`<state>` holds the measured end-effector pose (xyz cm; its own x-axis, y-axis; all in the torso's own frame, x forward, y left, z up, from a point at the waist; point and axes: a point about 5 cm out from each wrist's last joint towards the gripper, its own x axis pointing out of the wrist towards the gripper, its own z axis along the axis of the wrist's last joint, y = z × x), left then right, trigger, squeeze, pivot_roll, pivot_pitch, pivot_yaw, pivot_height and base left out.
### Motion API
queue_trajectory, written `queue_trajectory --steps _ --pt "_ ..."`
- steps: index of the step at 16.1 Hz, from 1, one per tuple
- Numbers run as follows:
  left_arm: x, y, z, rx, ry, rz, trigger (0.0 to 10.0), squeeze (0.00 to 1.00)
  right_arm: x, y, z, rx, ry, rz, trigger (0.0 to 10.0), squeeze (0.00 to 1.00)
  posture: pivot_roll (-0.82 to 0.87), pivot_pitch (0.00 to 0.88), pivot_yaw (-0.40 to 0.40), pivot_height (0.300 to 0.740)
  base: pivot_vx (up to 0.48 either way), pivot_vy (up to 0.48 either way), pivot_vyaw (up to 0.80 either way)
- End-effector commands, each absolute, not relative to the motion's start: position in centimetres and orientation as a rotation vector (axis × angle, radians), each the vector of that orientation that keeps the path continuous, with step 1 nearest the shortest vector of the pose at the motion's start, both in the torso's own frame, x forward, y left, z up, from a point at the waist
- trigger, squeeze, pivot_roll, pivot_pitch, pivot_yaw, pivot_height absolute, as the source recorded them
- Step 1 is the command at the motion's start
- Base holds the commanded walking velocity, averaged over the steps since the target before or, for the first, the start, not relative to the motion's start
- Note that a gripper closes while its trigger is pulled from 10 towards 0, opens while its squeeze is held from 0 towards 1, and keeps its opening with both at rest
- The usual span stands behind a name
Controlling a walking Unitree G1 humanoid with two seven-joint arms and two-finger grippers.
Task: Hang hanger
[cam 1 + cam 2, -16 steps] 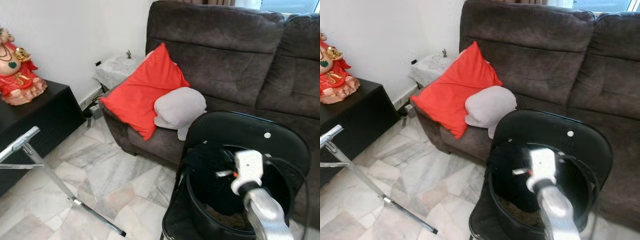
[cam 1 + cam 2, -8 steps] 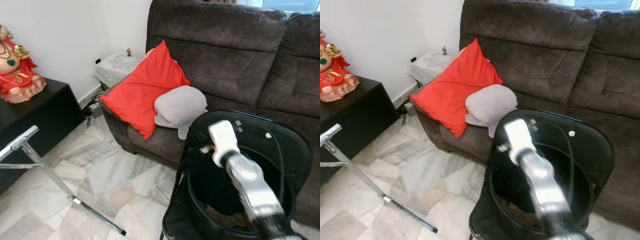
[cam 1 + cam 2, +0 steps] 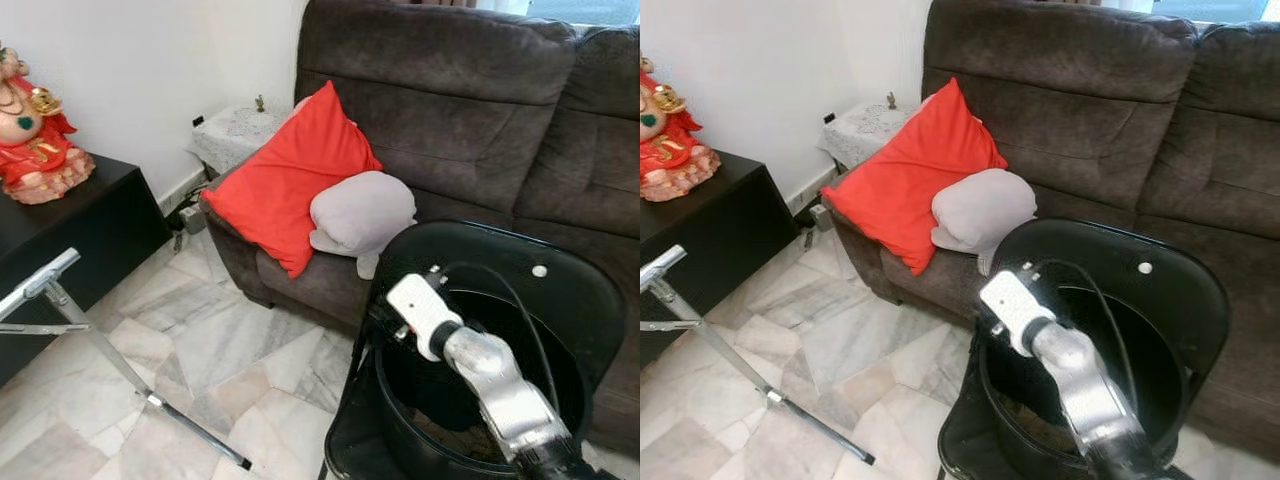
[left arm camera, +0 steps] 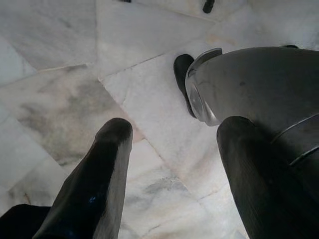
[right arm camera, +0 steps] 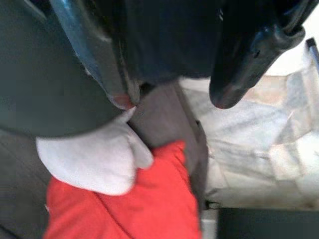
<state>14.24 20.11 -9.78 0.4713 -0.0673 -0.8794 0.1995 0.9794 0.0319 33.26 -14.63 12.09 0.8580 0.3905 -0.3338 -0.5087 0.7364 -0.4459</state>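
A black round basket (image 3: 392, 415) sits on a black chair (image 3: 560, 290) in front of the sofa, with dark cloth (image 3: 432, 385) inside it. My right arm reaches across the basket, its white wrist (image 3: 420, 312) at the basket's far-left rim. In the right wrist view my right gripper (image 5: 172, 99) has its fingers (image 5: 117, 84) spread apart against the black rim, open. A dark mass lies between their bases, and I cannot tell what it is. My left gripper (image 4: 174, 127) hangs open over the marble floor. A chrome rack bar (image 3: 40, 288) stands at the left.
A brown sofa (image 3: 470, 110) carries a red cushion (image 3: 290, 180) and a grey cushion (image 3: 362, 212). A black cabinet (image 3: 70, 240) with a red figurine (image 3: 35, 130) stands left. The rack's slanted leg (image 3: 150, 400) crosses the marble floor (image 3: 230, 350).
My right arm lifted from inside the basket, swung left, and now sits lower at the basket's left rim. The view has barely shifted.
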Motion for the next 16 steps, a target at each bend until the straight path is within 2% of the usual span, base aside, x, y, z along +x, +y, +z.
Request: queue_trajectory --steps 1,6,12,16 --pt "13.5 20.4 -10.0 0.138 1.101 -0.155 10.0 0.00 32.8 -14.3 12.8 -0.516 0.191 0.483 10.0 1.00 0.04 0.086 0.092 0.740 0.000 0.000 0.00" --pt "13.6 20.5 -10.0 0.141 1.103 -0.162 10.0 0.00 29.5 -14.4 9.6 -0.503 0.309 0.562 10.0 1.00 0.03 0.088 0.101 0.740 0.000 0.000 0.00" --pt "13.7 20.5 -9.9 0.140 1.101 -0.161 10.0 0.00 29.9 -14.9 7.8 -0.579 0.394 0.517 10.0 1.00 0.05 0.082 0.099 0.740 0.000 0.000 0.00" --pt "13.7 20.5 -9.9 0.141 1.102 -0.163 10.0 0.00 30.2 -14.9 7.3 -0.567 0.407 0.489 10.0 1.00 0.05 0.084 0.099 0.740 0.000 0.000 0.00"
